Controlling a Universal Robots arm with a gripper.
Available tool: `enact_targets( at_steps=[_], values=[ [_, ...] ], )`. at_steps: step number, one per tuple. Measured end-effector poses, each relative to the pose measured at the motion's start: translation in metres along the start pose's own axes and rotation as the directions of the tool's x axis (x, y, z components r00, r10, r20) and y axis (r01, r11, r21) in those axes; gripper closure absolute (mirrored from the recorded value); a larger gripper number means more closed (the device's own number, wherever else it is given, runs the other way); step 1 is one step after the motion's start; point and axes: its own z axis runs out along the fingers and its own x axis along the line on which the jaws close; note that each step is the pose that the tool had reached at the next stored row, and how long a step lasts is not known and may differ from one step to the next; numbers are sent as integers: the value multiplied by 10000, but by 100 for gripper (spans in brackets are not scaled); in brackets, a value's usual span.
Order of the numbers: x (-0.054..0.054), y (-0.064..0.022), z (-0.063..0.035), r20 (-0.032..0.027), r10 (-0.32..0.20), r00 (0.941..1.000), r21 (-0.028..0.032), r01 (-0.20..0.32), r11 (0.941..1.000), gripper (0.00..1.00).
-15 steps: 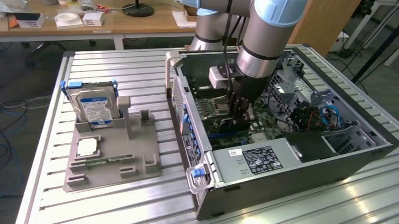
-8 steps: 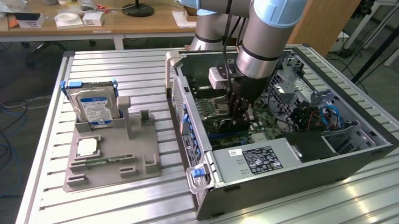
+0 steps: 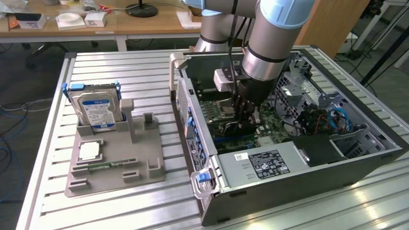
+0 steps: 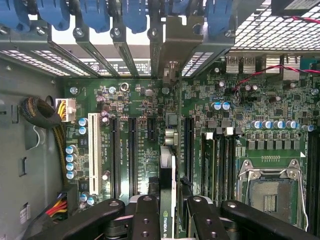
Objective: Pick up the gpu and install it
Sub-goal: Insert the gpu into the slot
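Gpu [image 4: 168, 165] edge-on between the opening pincer [image 4: 167, 215] fingers [image 4: 145, 217], standing upright over the motherboard [image 4: 240, 125] inside the open computer case [image 3: 357, 165]. Bracket end up against the rear slot covers [image 4: 125, 47], ahead of the pincer. Lower edge hidden; seated or not, impossible to tell. In the exterior view, card mostly masked by the pincer [image 3: 244, 122] and arm [image 3: 271, 43].

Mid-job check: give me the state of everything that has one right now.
gripper: opening around the gpu, down inside the case.
gpu: released, standing edge-on in the motherboard's slot area; seating not clear.
computer case: side open, interior exposed.
hard drive: upright in the gray holder.
CPU socket: empty.
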Motion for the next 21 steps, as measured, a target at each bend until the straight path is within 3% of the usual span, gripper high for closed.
enact_targets(
  at_steps=[21],
  values=[
    [0,35,28,0,0,10000,2,0,10000,74]
  ],
)
